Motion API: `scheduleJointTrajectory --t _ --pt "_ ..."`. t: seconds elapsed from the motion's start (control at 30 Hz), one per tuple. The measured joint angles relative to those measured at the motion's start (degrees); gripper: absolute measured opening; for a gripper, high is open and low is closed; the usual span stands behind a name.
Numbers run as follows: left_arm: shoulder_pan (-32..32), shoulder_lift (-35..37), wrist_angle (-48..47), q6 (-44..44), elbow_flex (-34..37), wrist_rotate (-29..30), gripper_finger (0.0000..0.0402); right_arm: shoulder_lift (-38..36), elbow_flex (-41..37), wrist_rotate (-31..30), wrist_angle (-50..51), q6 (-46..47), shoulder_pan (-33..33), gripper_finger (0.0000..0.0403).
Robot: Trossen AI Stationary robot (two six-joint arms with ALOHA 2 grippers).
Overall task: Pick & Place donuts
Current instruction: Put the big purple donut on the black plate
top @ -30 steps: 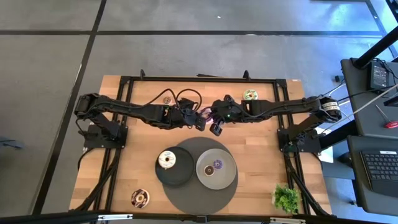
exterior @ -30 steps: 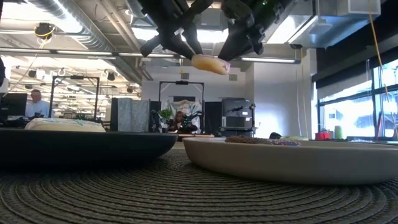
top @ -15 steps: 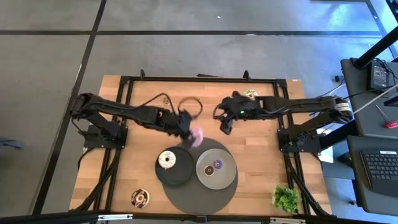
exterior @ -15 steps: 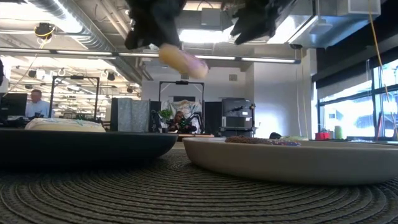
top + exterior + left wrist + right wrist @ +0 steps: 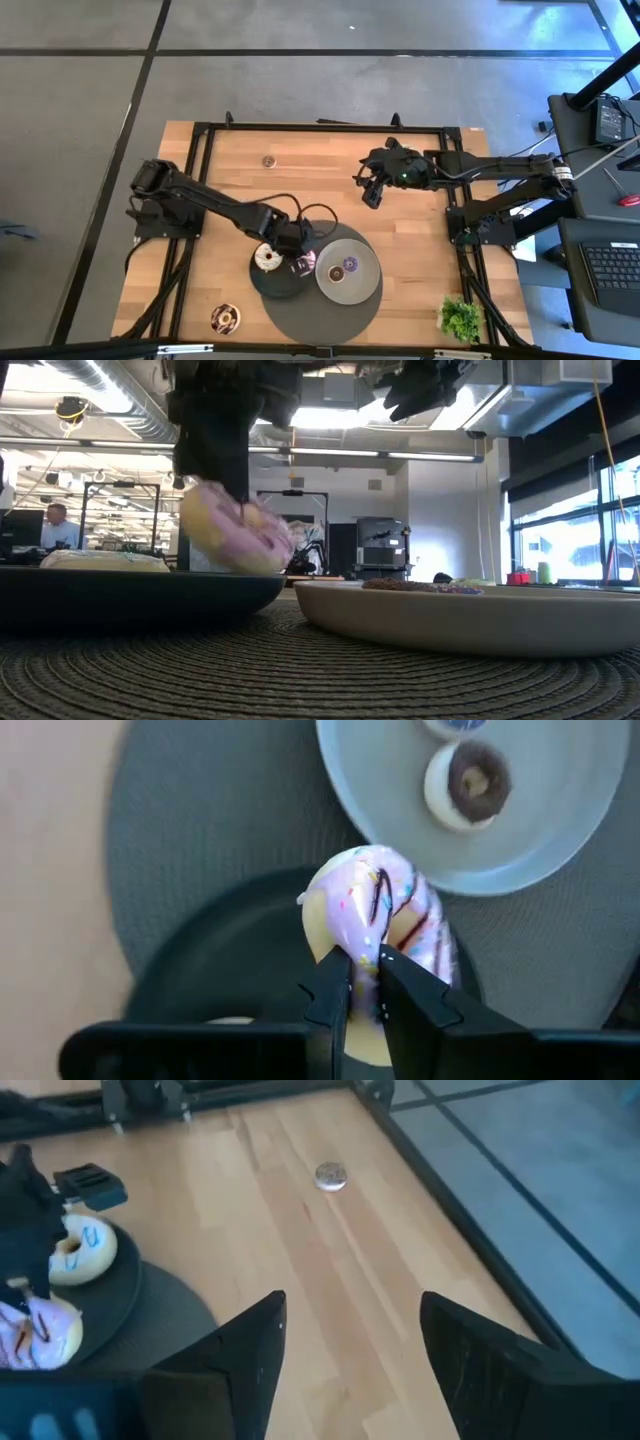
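The left gripper (image 5: 365, 975) pinched the rim of a pink-iced, sprinkled toy donut (image 5: 378, 925) just above the round dark plate (image 5: 225, 960). It looked light and soft, best held across the ring. The right gripper (image 5: 350, 1340) hung spread and empty over bare wood.

- Pink-iced ring donut with dark stripes and sprinkles (image 5: 378, 930), held on edge, pinched in the left gripper (image 5: 365, 982) over the dark plate (image 5: 262, 281).
- White-iced ring donut (image 5: 267, 258), flat on that dark plate.
- Small chocolate-iced donut (image 5: 467, 785), flat on the grey plate (image 5: 560, 830).
- Brown-iced donut (image 5: 225, 318), flat on the table near its front edge.
- Tiny donut (image 5: 268, 161), far side of the table.
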State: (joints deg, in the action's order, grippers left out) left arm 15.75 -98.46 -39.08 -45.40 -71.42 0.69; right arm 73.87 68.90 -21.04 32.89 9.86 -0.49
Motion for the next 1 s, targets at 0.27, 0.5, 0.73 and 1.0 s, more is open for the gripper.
scheduleJointTrajectory --t 0.27,0.5,0.73,1.0 --pt "1.2 -3.67 0.2 -4.27 0.0 -0.64 0.0047 0.19 0.0 1.69 0.28 0.09 0.0 0.0228" --pt "1.09 -3.67 -0.36 -4.4 0.0 1.25 0.0047 0.21 0.0 1.66 0.28 -0.49 0.0 0.0228" --pt "1.09 -3.69 -0.63 -2.05 0.0 1.38 0.0051 0.21 0.0 1.66 0.28 -1.37 0.0 0.0228" --pt "0.63 -3.69 -0.64 -3.35 0.01 0.87 0.0084 0.21 0.0 1.64 0.26 -1.77 0.0 0.0228"
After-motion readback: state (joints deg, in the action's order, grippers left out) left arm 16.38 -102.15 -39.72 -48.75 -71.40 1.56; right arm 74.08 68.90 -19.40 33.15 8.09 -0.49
